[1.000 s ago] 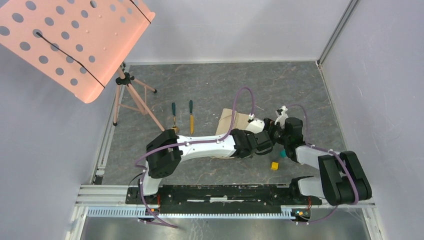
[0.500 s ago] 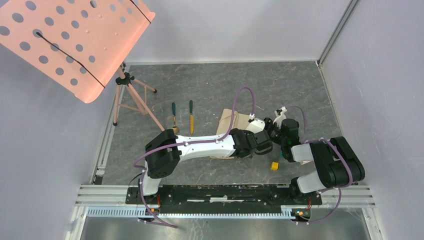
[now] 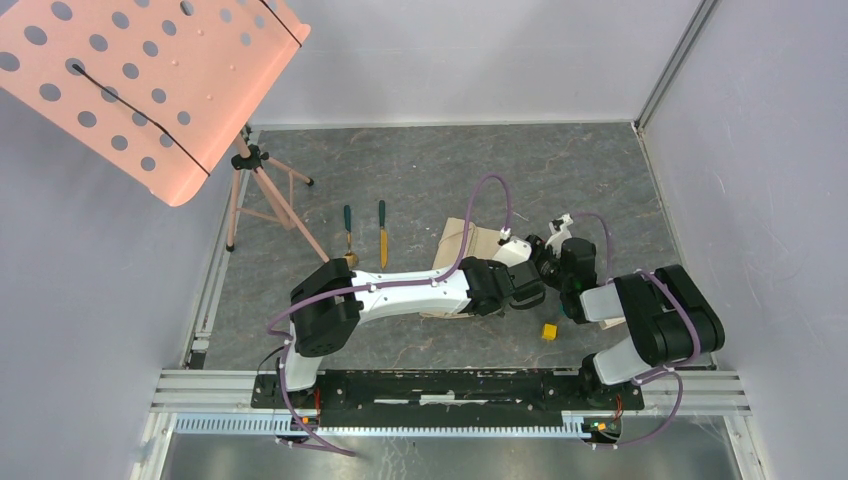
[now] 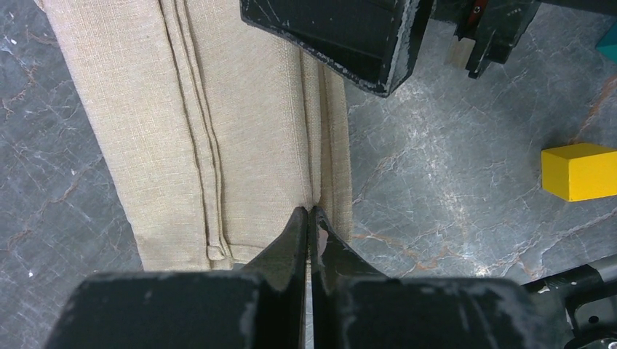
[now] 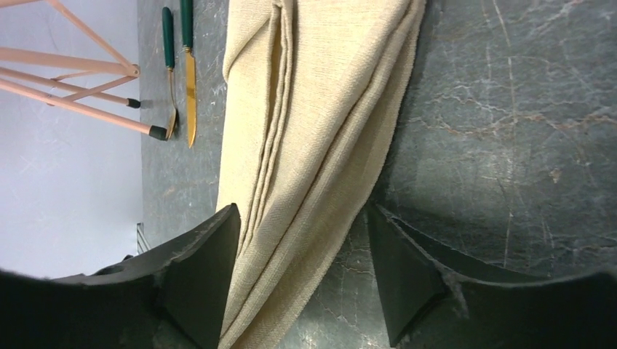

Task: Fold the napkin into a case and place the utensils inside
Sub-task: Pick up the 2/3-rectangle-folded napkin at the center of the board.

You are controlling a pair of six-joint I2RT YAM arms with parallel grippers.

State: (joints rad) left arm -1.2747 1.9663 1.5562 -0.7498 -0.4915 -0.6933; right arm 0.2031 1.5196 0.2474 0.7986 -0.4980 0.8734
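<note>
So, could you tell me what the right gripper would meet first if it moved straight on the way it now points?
The napkin. The right gripper is open and straddles its folded edge, and the cloth runs on ahead between the jaws. Its height above the cloth is unclear, so it might skim over rather than push in.

A yellow cube (image 4: 580,171) is seen right of the left pincer (image 4: 311,213); a pink stand (image 3: 215,75) is set well apart.
</note>
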